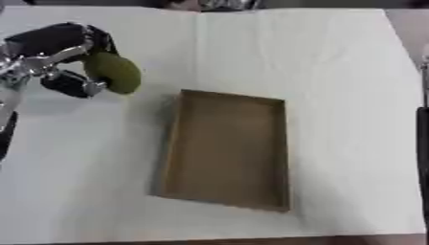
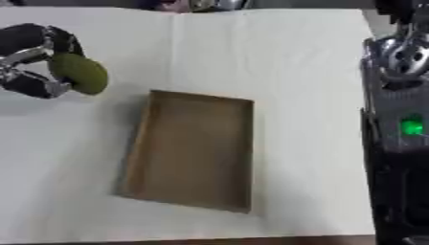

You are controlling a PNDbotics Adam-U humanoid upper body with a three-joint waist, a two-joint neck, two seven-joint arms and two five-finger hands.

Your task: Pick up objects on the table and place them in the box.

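1. Clearly the olive-green rounded object is the thing to mind: I judge it light, and its smooth curved surface looks liable to slip, so a hold across its widest part, fingers on one side and thumb on the other, seems safest. Whether it is soft or stiff I cannot tell.
2. It looks like a dull green oval lump, without markings I can make out, sitting in the upper left of the frame.
3. My left hand has its fingers curled round it, gripping from the left side, with the object's right half showing beyond the fingers. It appears lifted clear of the white table, though I cannot be sure.
4. The brown box, a shallow rectangular tray, lies at the centre of the frame, near the object to its lower right, and holds nothing I can see.
5. My right arm runs down the right edge of the right eye view; its hand is partly visible.
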